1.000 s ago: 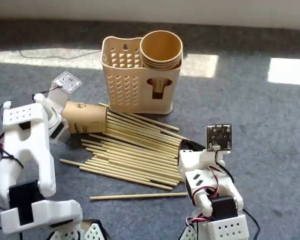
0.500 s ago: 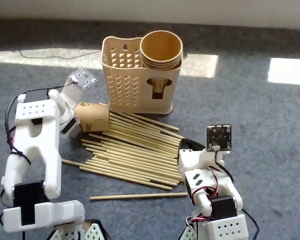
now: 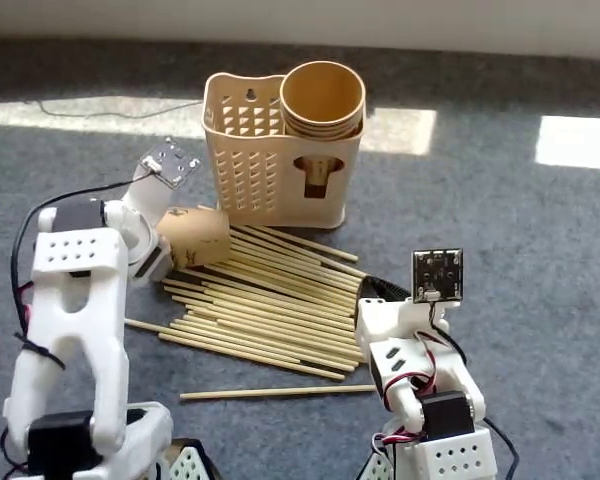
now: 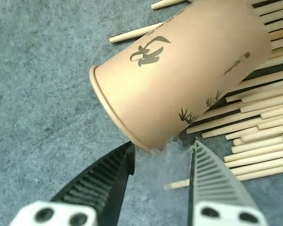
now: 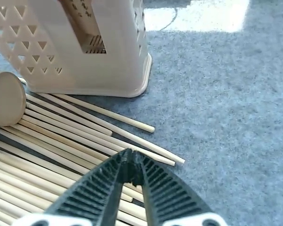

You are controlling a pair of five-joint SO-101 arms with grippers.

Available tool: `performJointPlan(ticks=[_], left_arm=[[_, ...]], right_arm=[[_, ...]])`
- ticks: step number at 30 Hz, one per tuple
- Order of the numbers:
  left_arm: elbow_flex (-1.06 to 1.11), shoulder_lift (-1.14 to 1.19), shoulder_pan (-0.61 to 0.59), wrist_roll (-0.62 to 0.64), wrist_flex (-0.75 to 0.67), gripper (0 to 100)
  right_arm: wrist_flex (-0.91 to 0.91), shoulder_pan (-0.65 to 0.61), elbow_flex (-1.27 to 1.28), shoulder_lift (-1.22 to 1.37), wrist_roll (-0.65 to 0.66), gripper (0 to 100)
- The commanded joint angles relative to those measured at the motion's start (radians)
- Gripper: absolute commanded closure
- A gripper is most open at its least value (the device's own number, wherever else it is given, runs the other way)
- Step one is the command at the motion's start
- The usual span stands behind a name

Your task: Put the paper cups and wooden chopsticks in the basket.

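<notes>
A brown paper cup [image 3: 195, 238] [image 4: 179, 70] lies on its side on the left end of the wooden chopsticks [image 3: 270, 310] [image 4: 259, 136], a pile spread on the grey carpet. My left gripper [image 3: 160, 255] [image 4: 162, 147] is open at the cup's rim, with the rim's edge just between its fingertips. The cream basket [image 3: 245, 170] [image 5: 85, 70] stands behind the pile and holds stacked paper cups [image 3: 322, 95]. At the pile's right end, my right gripper [image 3: 378, 290] [image 5: 130, 153] is shut and empty above the chopsticks [image 5: 52, 141]. The lying cup [image 5: 4, 99] shows its base in the right wrist view.
One stray chopstick [image 3: 280, 392] lies apart in front of the pile, between the two arm bases. A thin cable [image 3: 80, 108] runs along the carpet at the back left. Open carpet stretches to the right of the basket.
My left arm has swung right and toward the basket, and the lying cup has shifted right with it, farther onto the chopsticks. The right arm has kept still.
</notes>
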Motion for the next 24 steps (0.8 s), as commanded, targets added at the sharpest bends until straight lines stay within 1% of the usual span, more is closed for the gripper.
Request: performJointPlan(ticks=[1, 7, 12, 15, 19, 22, 24], left_arm=[[0.028, -0.130, 0.068, 0.054, 0.014, 81], [0.111, -0.302, 0.087, 0.087, 0.015, 81], [0.191, -0.381, 0.116, 0.107, 0.046, 81], [0.205, -0.410, 0.073, 0.150, 0.043, 80], [0.209, -0.418, 0.018, 0.150, 0.046, 80], [0.257, -0.417, 0.010, 0.149, 0.040, 80], [0.298, -0.417, 0.008, 0.149, -0.008, 80]], right_arm=[[-0.024, 0.010, -0.004, -0.007, 0.012, 99.2], [-0.024, 0.010, -0.004, -0.007, 0.012, 99.2], [-0.024, 0.010, -0.005, -0.007, 0.012, 99.2], [-0.024, 0.010, -0.004, -0.007, 0.012, 99.2], [-0.024, 0.010, -0.004, -0.007, 0.012, 99.2], [-0.024, 0.010, -0.004, -0.007, 0.012, 99.2], [-0.024, 0.010, -0.002, -0.007, 0.012, 99.2]])
